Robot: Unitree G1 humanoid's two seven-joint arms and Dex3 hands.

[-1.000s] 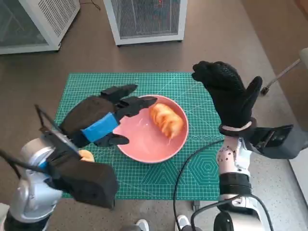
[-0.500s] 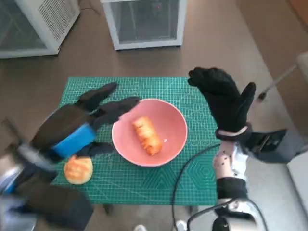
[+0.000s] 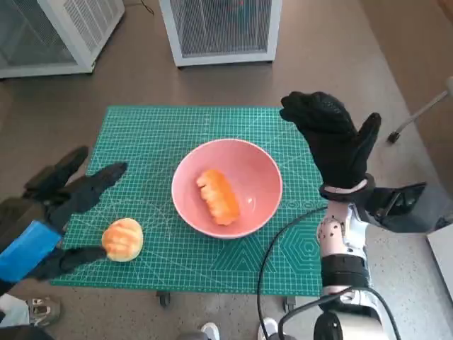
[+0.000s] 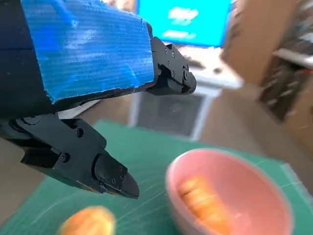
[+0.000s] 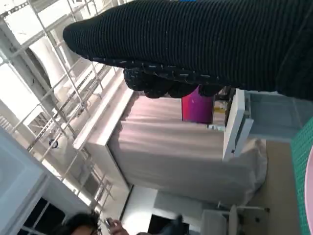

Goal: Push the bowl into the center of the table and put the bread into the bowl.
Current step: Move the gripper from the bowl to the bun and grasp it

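A pink bowl sits near the middle of the green cutting mat, with an oblong orange bread lying inside it. A round bun lies on the mat near its front left corner. My left hand hovers at the mat's left edge with fingers spread, holding nothing, just beside the bun. The left wrist view shows the bowl, the bread in it and the blurred bun. My right hand is raised to the right of the bowl, fingers apart and empty.
Two white mesh-fronted cabinets stand on the floor beyond the table. A black cable loops over the mat's front right. A shoe shows by the table's front left corner. A person shows in the right wrist view.
My left hand has drawn back from the bowl's rim to the mat's left edge. The round bun, once hidden under the arm, now shows. The bread has shifted inside the bowl. The camera moved.
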